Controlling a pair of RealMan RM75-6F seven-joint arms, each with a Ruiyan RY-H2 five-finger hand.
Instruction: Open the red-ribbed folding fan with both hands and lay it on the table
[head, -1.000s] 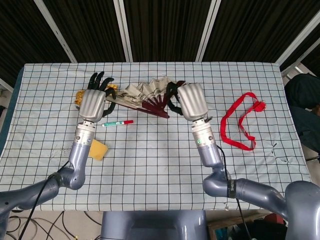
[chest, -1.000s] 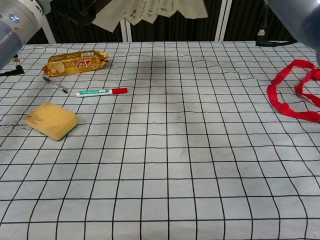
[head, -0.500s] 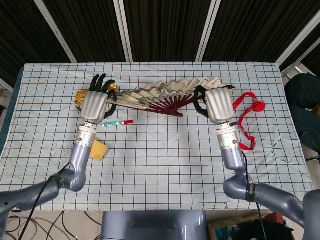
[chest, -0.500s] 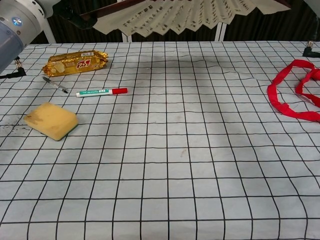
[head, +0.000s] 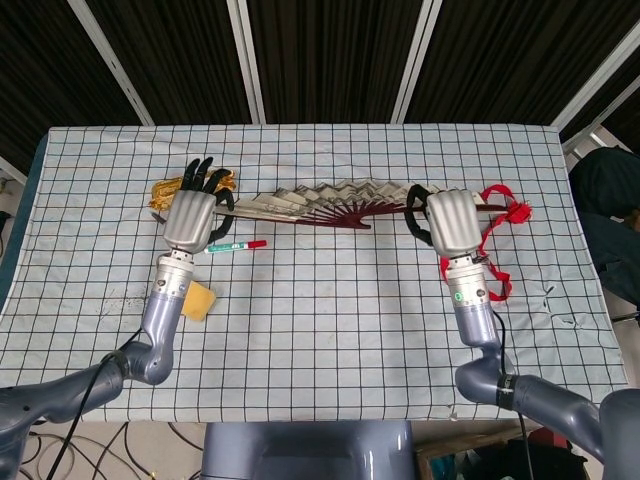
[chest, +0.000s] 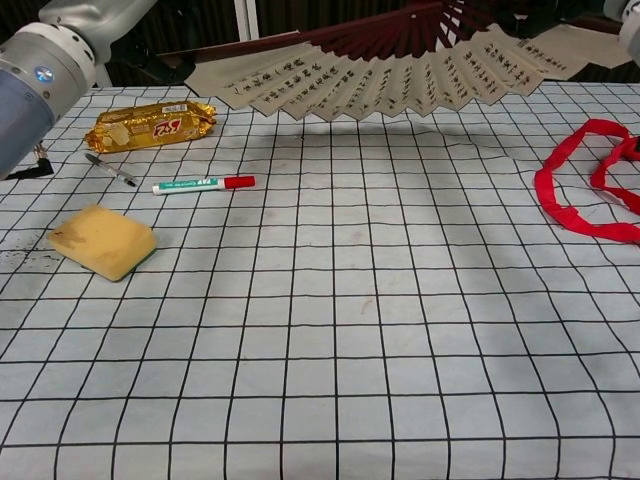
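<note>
On the tabletop (chest: 330, 330), the snack (chest: 150, 123) lies behind the marker (chest: 203, 184); sponge (chest: 101, 240) before it; ribbon (chest: 590, 190) far right.

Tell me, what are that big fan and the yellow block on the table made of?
The fan looks like pleated paper, matte cream with printed writing, on glossy dark red ribs, probably lacquered wood or bamboo. The yellow block seems to be a foam sponge: porous, soft-edged, with a thin green layer underneath, likely a scouring pad.
</note>
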